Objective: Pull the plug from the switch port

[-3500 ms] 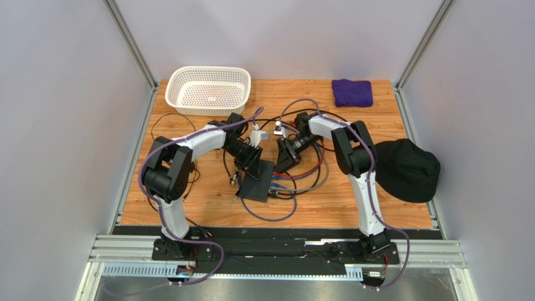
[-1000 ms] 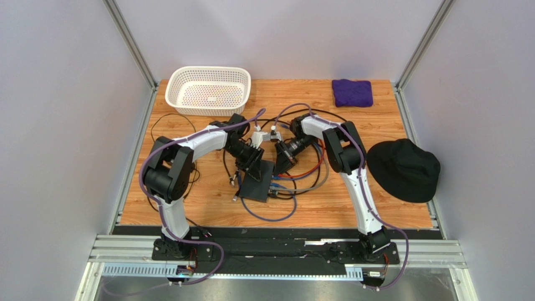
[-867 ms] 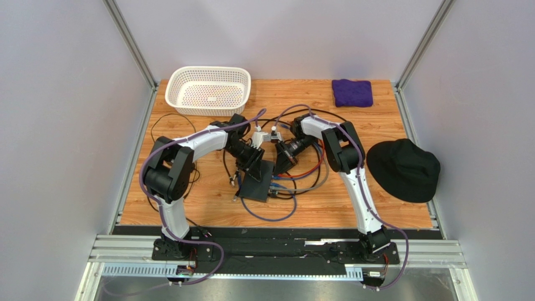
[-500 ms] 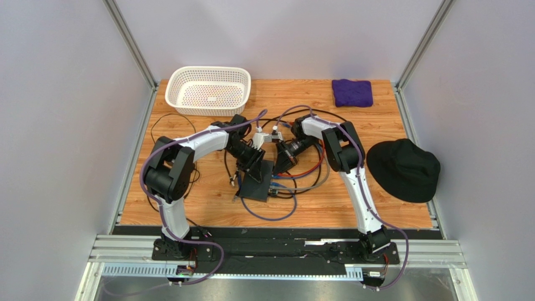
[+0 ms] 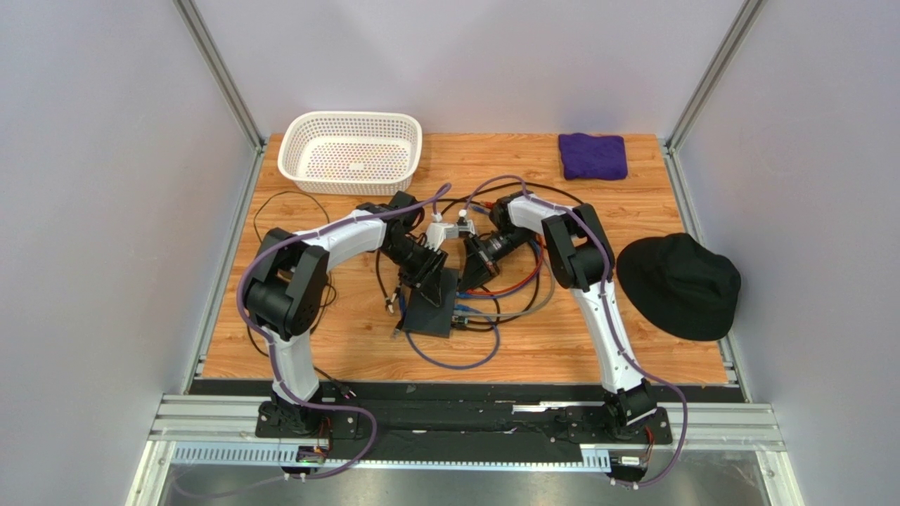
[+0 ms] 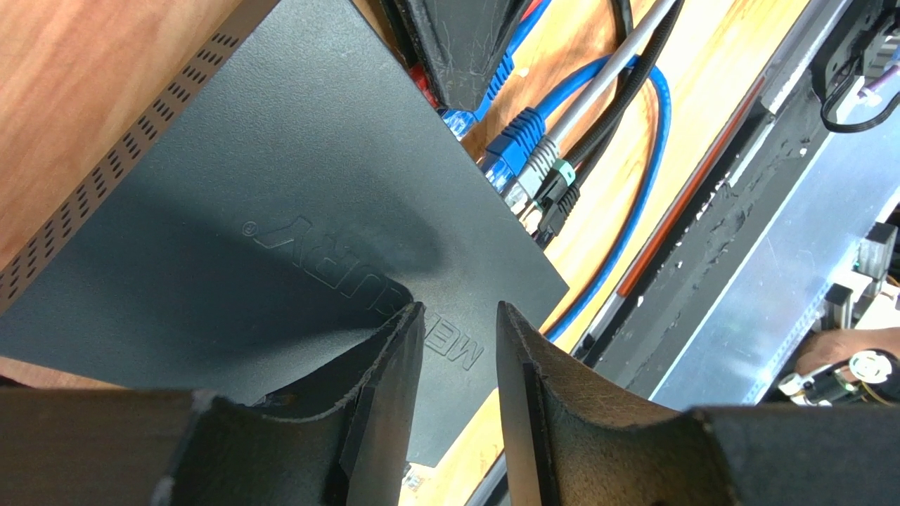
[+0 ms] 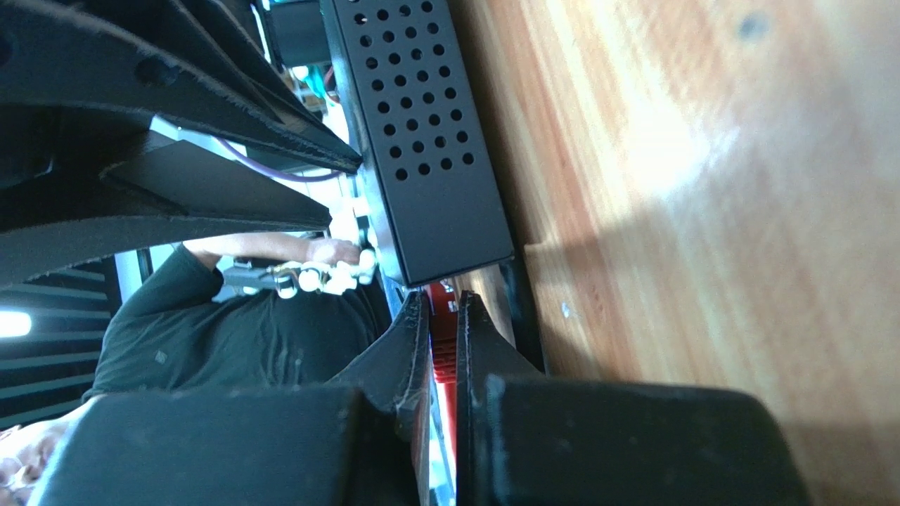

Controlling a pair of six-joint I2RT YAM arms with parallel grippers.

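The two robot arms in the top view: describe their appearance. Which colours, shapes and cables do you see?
Both the left arm and the right arm have white link shells with chunky black joint housings. A purple cable loops along each arm. The left gripper and right gripper are black, each with two tapered, rough-textured fingers.
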